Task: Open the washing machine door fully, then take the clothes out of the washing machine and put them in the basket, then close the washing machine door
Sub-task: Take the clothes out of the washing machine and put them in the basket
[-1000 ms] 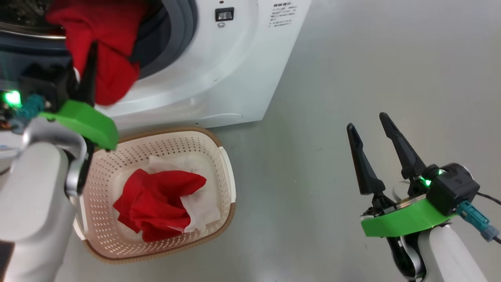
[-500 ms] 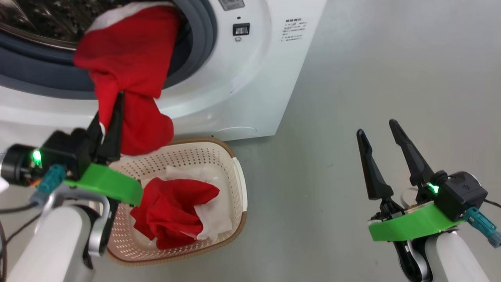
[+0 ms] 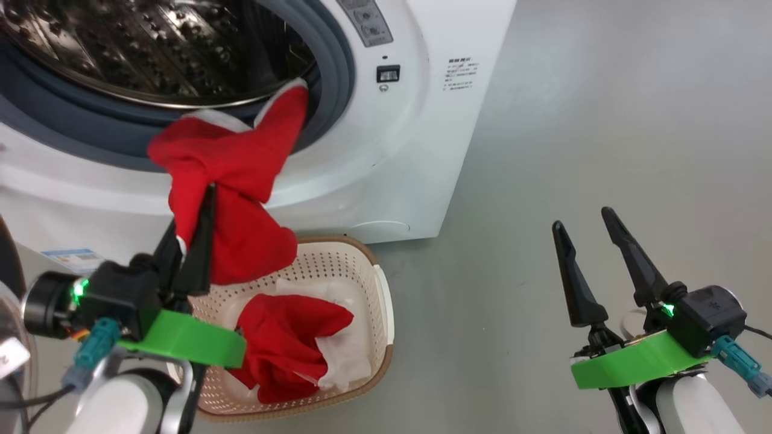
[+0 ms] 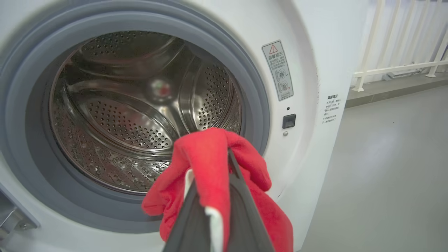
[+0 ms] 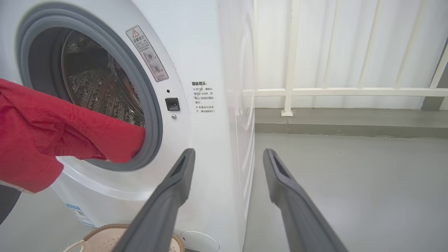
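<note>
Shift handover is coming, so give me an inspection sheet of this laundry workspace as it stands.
Surface: smooth grey floor.
Job's things: washing machine open, steel drum in sight; red garment with one end at the grey seal, hanging above the basket; basket on the floor holds red and white clothes.
Clutter: nothing seen.
Grippers: left gripper shut on the red garment; right gripper open, empty, over the floor.
Cables: teal plug and dark lead at each wrist.
Surroundings: white railing beside the machine.
</note>
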